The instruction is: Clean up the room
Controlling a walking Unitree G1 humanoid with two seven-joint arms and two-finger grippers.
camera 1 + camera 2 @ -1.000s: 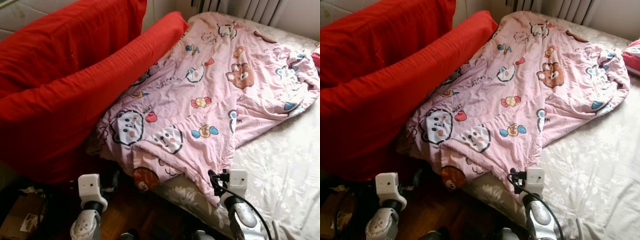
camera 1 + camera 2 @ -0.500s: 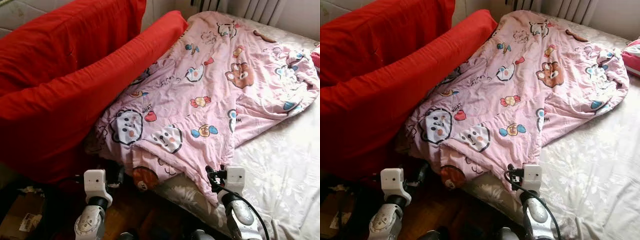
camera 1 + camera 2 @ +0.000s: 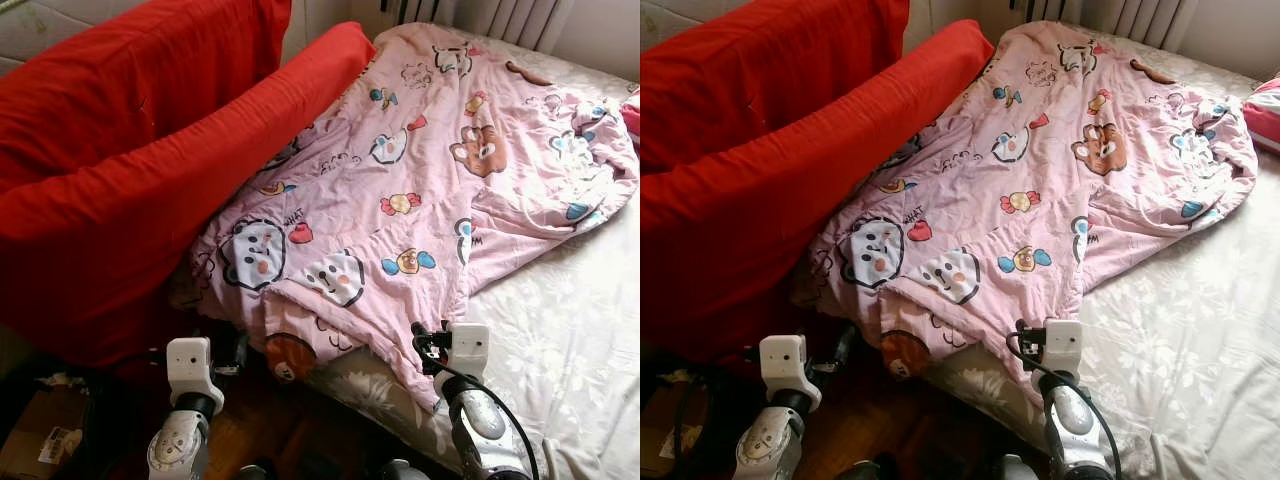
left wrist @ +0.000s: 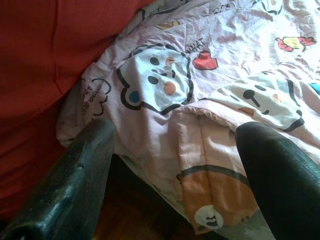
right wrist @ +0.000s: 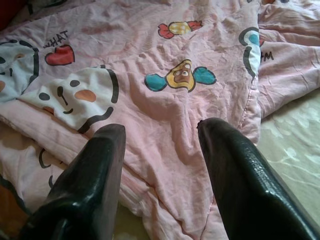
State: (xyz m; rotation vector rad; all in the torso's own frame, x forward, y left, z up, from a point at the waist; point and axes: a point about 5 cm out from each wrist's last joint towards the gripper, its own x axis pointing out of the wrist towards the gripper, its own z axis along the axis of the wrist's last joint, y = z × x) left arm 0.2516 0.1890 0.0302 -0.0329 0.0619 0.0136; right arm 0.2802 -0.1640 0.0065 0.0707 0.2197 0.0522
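- a pink blanket (image 3: 430, 170) printed with cartoon animal faces and sweets lies rumpled across a bed with a pale floral sheet (image 3: 570, 330); its near edge hangs over the bedside toward the dark wooden floor (image 3: 270, 430).
- writing on the blanket: "what" beside a red heart (image 5: 60, 54); other small scribbled words on it are too small to read.
- two big red pillows (image 3: 130, 170) lean along the robot's left side of the bed, the lower one touching the blanket's edge.
- left gripper (image 4: 175, 165): fingers spread wide apart, holding nothing, hovering near the hanging corner of the blanket with a bear face on it.
- right gripper (image 5: 160, 150): fingers apart, empty, just over the blanket's folded hem close to the sheet.
- a cardboard box (image 3: 40, 440) sits on the floor at far left; its label is unreadable.
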